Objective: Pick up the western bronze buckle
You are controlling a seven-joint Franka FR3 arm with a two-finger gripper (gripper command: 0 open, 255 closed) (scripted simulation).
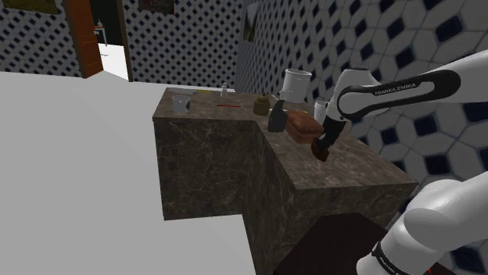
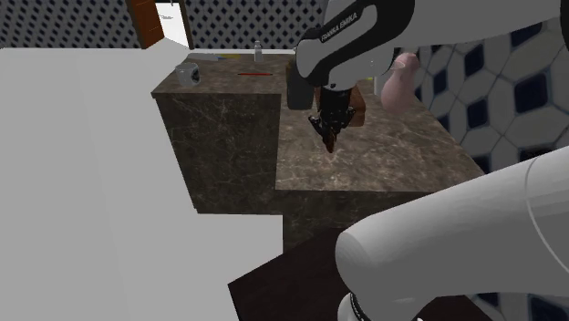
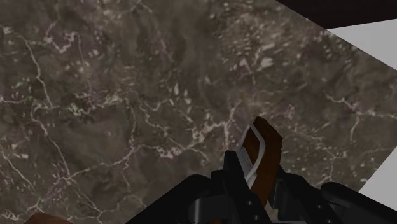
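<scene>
1. Gripper [image 3: 257,181] jaws are clamped on the brown buckle [image 3: 262,143], over the counter [image 3: 114,95]; I can't tell whether it's lifted.
2. I judge it stiff, light and slippery, so pinching across its flat faces suits.

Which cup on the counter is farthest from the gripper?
The grey mug at the counter's far corner, on the shoulder view's left. The white jug and white cup stand near the gripper, which is shut on the brown buckle.
</scene>
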